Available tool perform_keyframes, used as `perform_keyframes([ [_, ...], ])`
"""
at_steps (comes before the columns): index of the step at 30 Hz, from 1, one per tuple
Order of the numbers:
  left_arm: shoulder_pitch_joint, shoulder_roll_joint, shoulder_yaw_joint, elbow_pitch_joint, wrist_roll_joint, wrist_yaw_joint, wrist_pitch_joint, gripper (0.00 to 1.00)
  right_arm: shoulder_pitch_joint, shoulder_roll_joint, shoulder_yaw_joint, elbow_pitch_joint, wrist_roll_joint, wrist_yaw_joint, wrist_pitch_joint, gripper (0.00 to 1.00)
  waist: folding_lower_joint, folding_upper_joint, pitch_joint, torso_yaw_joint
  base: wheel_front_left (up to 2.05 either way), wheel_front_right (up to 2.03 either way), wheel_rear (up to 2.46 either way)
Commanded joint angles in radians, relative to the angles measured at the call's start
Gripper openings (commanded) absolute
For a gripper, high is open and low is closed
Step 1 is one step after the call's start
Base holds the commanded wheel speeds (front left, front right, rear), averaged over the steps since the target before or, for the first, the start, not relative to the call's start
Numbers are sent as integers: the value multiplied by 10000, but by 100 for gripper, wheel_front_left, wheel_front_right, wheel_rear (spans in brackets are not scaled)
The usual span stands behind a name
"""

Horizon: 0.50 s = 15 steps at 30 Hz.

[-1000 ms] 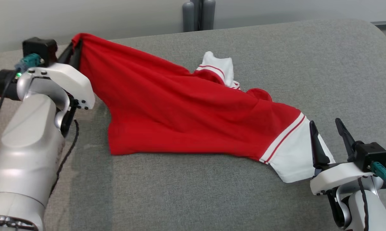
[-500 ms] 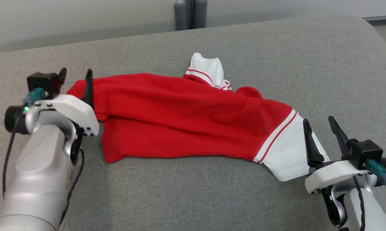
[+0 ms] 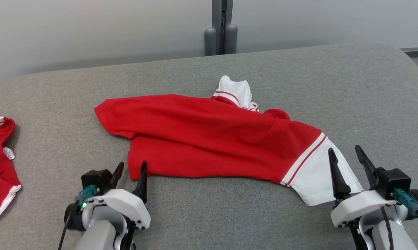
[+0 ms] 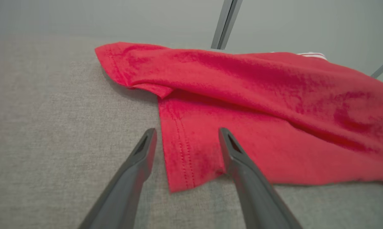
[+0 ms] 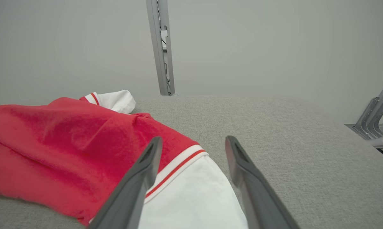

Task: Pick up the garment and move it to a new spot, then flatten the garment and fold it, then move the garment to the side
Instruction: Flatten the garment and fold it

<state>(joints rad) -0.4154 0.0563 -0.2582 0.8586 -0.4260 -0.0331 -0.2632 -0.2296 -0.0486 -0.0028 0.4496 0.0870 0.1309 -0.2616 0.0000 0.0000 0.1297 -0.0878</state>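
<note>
Head view: left tool (image 3: 132,166) and right tool (image 3: 344,150) gape empty at opposite ends of the shirt (image 3: 212,139), likely ready for flattening.

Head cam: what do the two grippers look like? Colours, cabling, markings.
Both alike: left gripper and right gripper have two long dark tapering fingers on a white shell over a silver forearm. Each carries a black block with a teal connector and black cable. Green light on the left.

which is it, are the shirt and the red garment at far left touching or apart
Apart. The head view shows bare grey surface between the shirt and the red garment.
</note>
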Motion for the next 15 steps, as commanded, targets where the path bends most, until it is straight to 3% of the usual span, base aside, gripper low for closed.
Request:
perform_keyframes([
  [1,73,53,46,-37,-84,5,-19,100,118,-49,-24,20,-23,-3,-48,100,0,0,-43,26,0,0,0],
  [15,532,-36,7,-215,-429,146,-21,100,-16,-48,88,-83,-81,-3,-48,100,0,0,164,-144,0,0,0],
])
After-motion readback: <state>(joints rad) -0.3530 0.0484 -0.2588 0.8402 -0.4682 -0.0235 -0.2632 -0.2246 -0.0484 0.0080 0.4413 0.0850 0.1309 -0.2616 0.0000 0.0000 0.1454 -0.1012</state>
